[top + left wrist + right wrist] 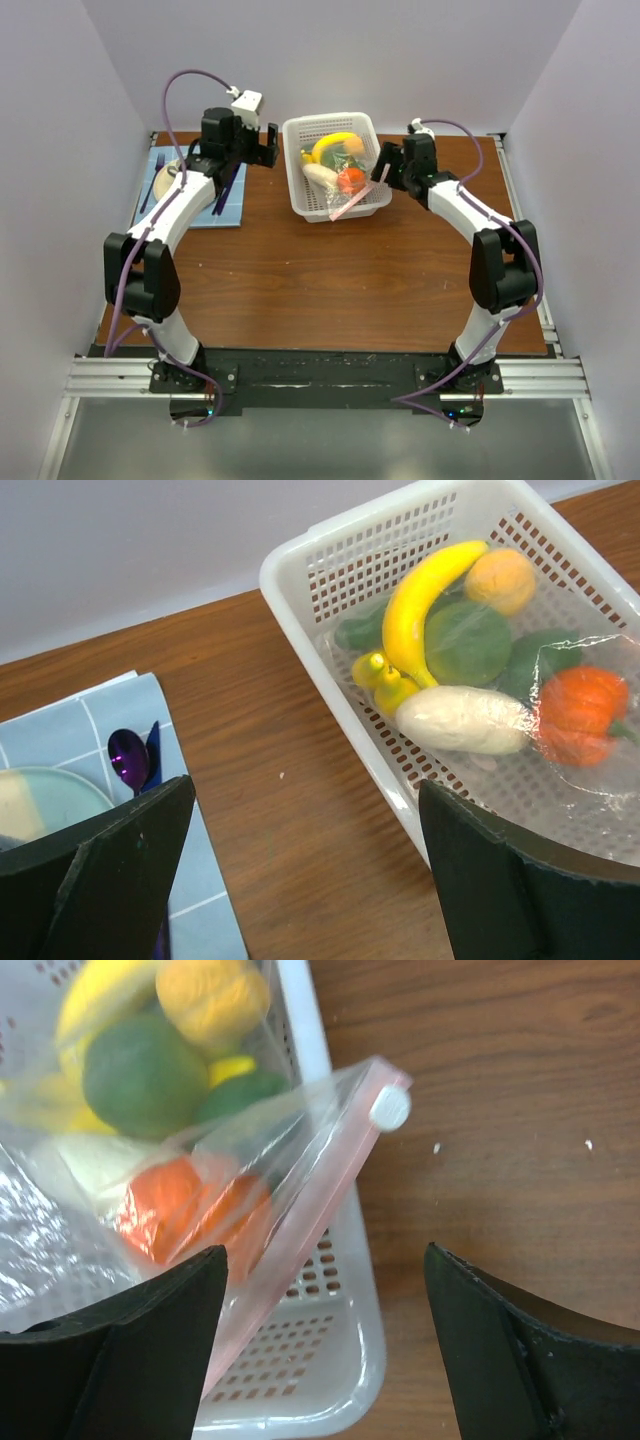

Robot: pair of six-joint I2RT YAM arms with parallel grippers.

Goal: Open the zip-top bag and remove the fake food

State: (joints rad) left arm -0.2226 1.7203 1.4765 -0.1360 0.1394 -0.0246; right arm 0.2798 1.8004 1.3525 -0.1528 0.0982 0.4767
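Zip-top bag [290, 1165] in basket [292, 555], far edge of table [300, 280]. Fake food [425, 600] blurred through plastic. Zip strip [330, 1195] runs out of sight behind right gripper [325, 1345]. It and left gripper [300, 880] both gape wide, empty.

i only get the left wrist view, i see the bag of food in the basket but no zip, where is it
Observer: The pink zip strip runs along the bag on its right edge, draped over the right near corner of the basket.
Operator: any slider on it
Observer: Yes, a white slider sits at one end of the strip, just outside the rim, over the table.
Operator: what's the right gripper doing
Observer: The right gripper is open beside that corner and holds nothing. In its wrist view the strip passes between its fingers.
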